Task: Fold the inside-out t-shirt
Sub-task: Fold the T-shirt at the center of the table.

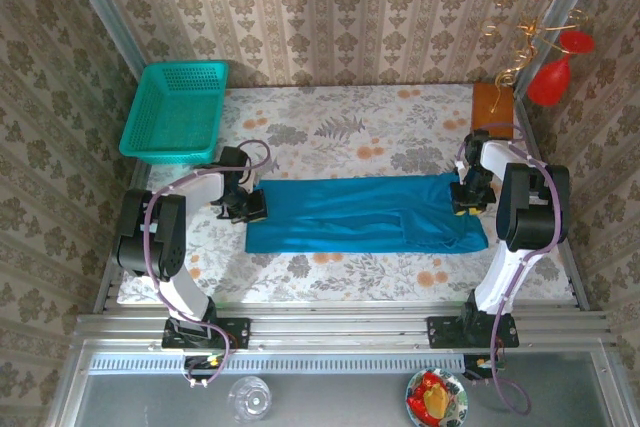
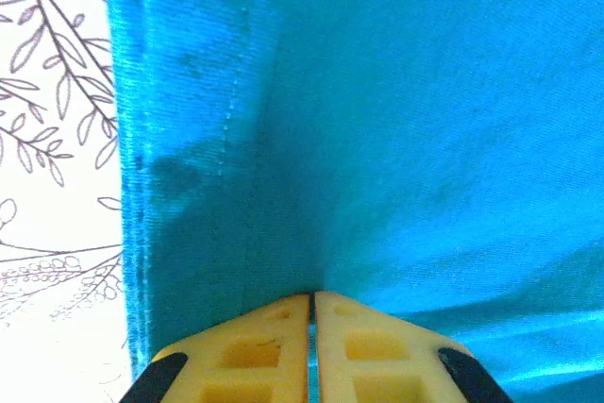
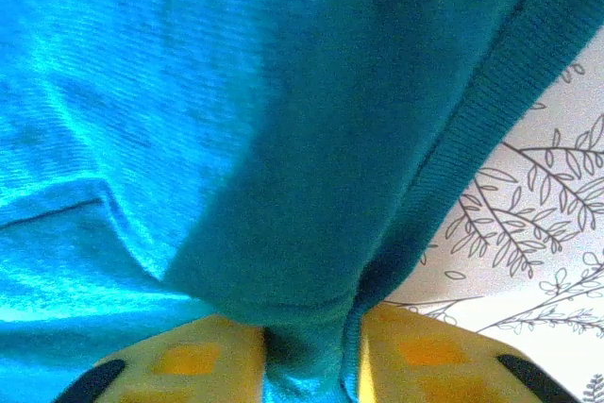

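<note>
The inside-out t-shirt (image 1: 360, 212) lies as a long blue-teal strip across the middle of the flowered table (image 1: 330, 132). At its left end, my left gripper (image 1: 252, 209) is nearly shut over the flat cloth, in from the hemmed edge. In the left wrist view the yellow fingers (image 2: 255, 351) nearly meet with a sliver of t-shirt (image 2: 406, 120) between them at the left gripper (image 2: 311, 297). My right gripper (image 1: 465, 197) sits at the strip's right end. In the right wrist view a bunch of t-shirt (image 3: 189, 92) with a ribbed edge is squeezed between the yellow pads of the right gripper (image 3: 311, 327).
A teal mesh basket (image 1: 175, 112) stands at the back left corner. A brown block (image 1: 492, 105) sits at the back right, with a red vase-like object to its right. Below the table's near rail are a glass (image 1: 250, 397) and a plate of food (image 1: 436, 399).
</note>
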{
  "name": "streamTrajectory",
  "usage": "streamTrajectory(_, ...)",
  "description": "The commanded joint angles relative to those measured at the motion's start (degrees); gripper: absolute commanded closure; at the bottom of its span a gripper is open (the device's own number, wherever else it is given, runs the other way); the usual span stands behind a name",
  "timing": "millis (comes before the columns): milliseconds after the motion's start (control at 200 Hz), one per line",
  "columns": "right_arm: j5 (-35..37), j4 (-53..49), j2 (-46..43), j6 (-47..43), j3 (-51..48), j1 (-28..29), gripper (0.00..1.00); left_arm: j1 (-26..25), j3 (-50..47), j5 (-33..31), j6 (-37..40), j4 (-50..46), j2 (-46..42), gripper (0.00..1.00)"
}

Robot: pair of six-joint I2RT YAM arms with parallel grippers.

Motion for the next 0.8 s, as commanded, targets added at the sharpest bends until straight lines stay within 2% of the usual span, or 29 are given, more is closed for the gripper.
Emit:
streamTrajectory(0, 2.3, -0.9, 0.3, 0.2, -0.2, -0.4, 0.78, -0.1, 0.7, -0.3, 0.0, -1.3, 0.3, 0.88)
streamTrajectory(220, 4.0, -0.5, -0.6, 1.0, 0.2, -1.1, 0.99, -0.1, 1.5, -0.7, 0.2, -2.5, -0.6, 0.88)
streamTrajectory(400, 11.6, -0.2, -2.4, 3.5, 1.6, -4.7, 1.0, -0.1, 2.0, -0.5, 0.0, -3.0, -1.6, 0.88)
streamTrajectory(500, 18.5, 0.9, -5.2, 5.4, 2.1, -6.6, 1.0, -0.7, 2.0, -0.4, -0.3, -2.7, -1.8, 0.88)
streamTrajectory(570, 20.9, 1.1, -7.6, 6.5, 2.6, -7.0, 1.0, -1.3, 2.1, 0.2, -0.9, -2.2, -1.7, 0.88)
streamTrajectory(655, 19.0, 0.3, -10.3, 8.2, 3.0, -6.8, 1.0, -2.2, 2.2, 1.6, -1.8, -0.9, -1.3, 0.89)
streamTrajectory(795, 9.7, -2.4, -14.0, 11.9, 2.5, -4.4, 1.0, -3.8, 1.8, 3.4, -4.0, 2.2, 0.1, 0.91)
